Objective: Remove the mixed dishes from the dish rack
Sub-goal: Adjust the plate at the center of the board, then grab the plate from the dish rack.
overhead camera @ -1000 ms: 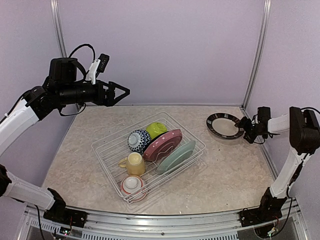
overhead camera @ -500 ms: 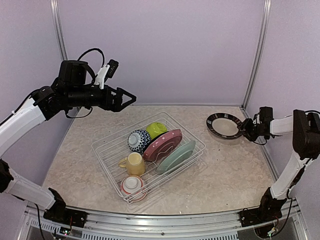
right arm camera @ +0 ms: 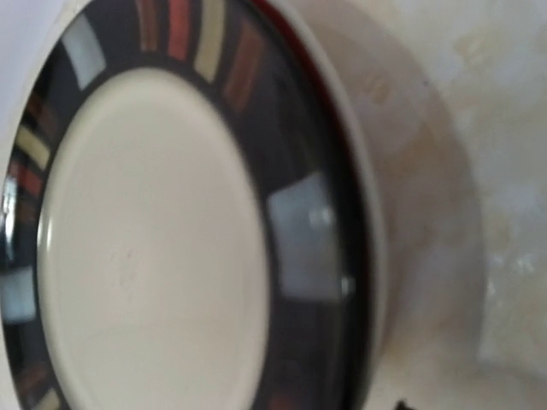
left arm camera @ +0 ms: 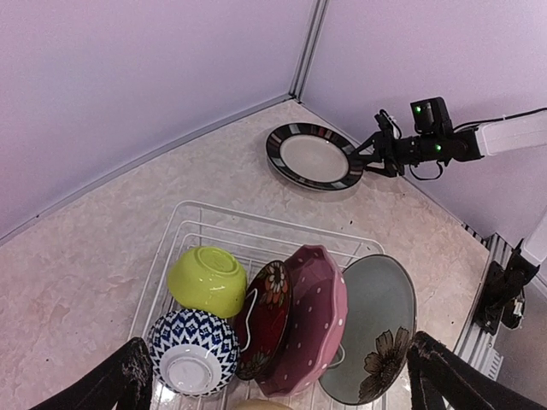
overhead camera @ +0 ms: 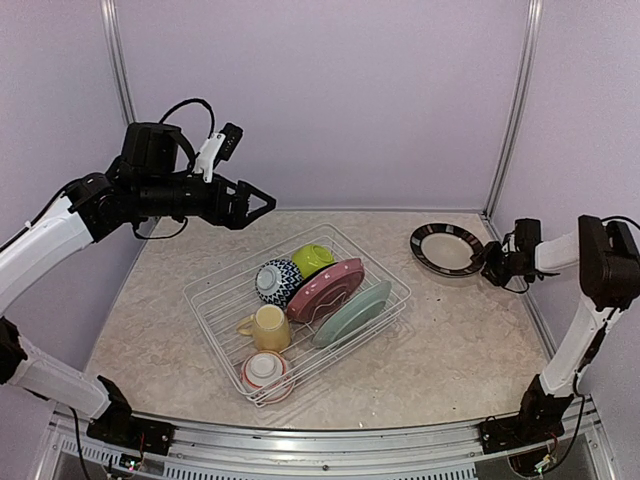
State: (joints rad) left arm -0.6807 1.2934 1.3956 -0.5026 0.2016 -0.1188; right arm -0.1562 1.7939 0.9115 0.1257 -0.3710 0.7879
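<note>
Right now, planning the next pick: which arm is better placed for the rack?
Left. The left gripper hovers open, aimed at the dish rack; the right gripper is away at the black-rimmed plate.

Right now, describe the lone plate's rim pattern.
Plate rim: black with coloured blocks; right wrist view.

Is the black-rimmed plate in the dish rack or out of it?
Out. The black-rimmed plate sits on the table, right of the dish rack and apart from it.

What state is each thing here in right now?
Dish rack: holding dishes.
Black-rimmed plate: flat on table.
Pink plate: on edge in rack.
Teal plate: leaning in rack.
Blue-patterned bowl: tipped, base showing.
Left gripper: open.
Right gripper: at plate's rim, grip unclear.
</note>
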